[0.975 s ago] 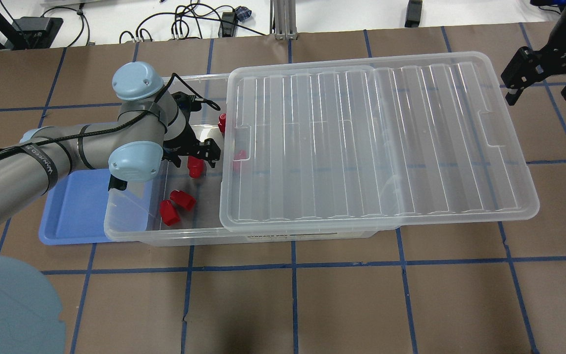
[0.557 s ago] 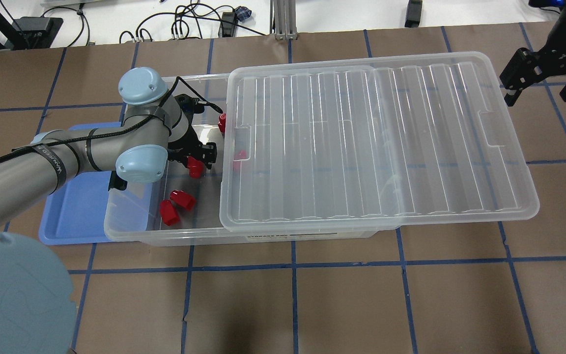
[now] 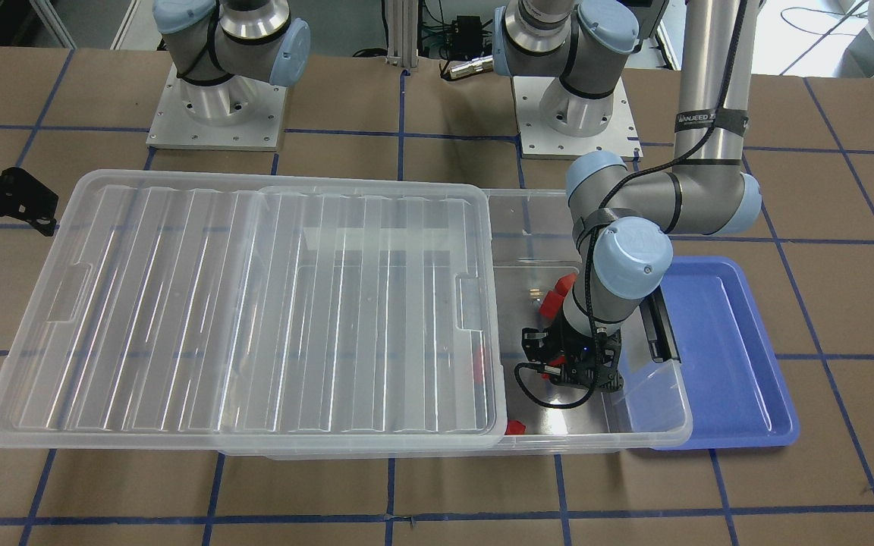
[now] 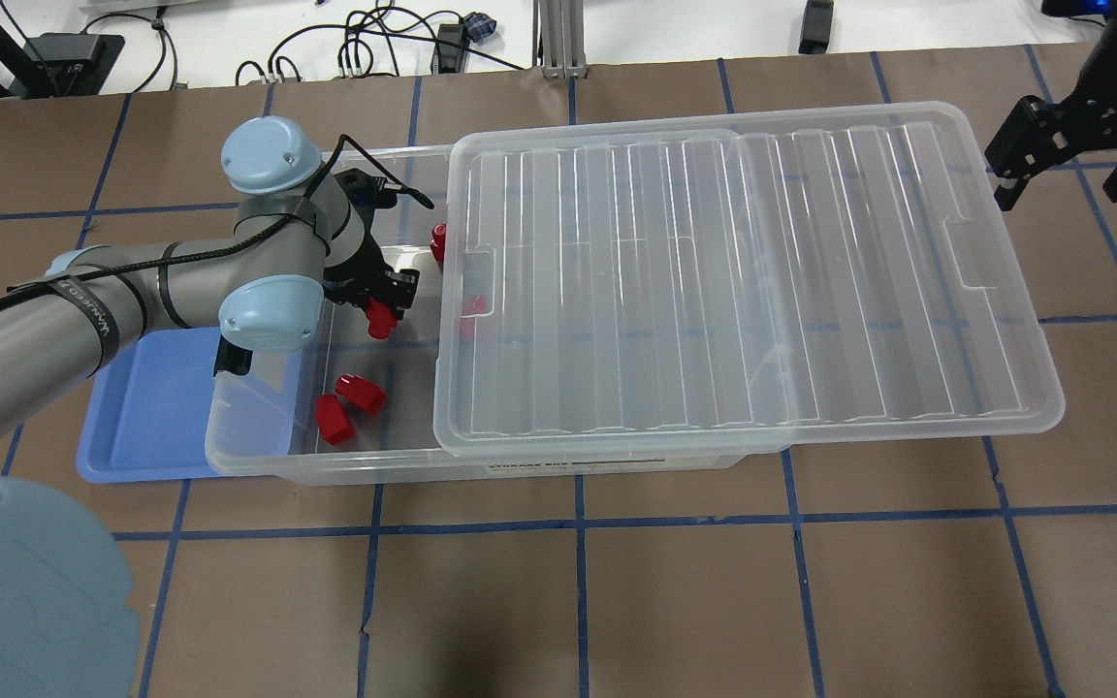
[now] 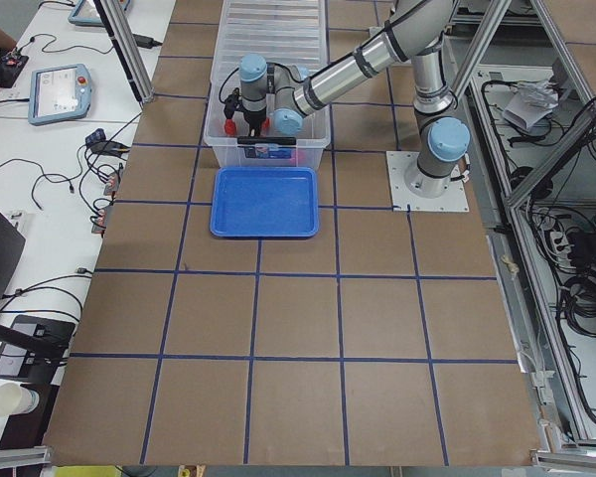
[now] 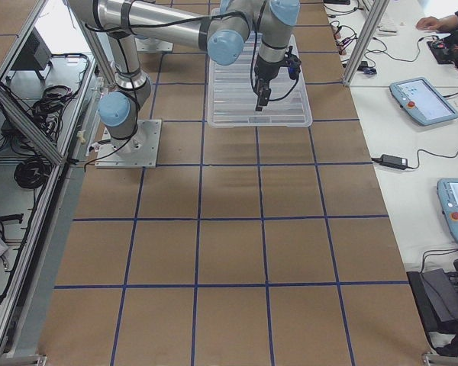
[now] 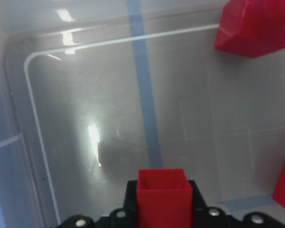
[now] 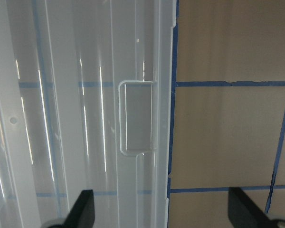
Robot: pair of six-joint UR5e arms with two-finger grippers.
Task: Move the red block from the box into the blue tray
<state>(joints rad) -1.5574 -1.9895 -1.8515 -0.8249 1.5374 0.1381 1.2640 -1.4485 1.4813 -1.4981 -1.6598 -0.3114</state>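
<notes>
Two fingers of the left end effector (image 4: 381,302) are clamped on a small bright red plastic block (image 7: 162,199). The wrist view shows it pinched at its sides, clear of the floor of the large clear plastic storage box (image 4: 374,467). Compared with a second ago, this end effector has drawn a little toward the box's far wall and the block has come with it. The grasp therefore looks secure and the pick seems done. What remains is to lift the block over the short end wall to the shallow periwinkle-blue plastic tray (image 4: 142,427), which lies just beside that end. Other red blocks (image 4: 361,393) lie loose in the box, whose ribbed clear lid (image 4: 714,271) covers most of it. The right end effector (image 8: 164,213) hangs spread wide and empty over the lid's far edge and the brown bench (image 4: 617,591).
</notes>
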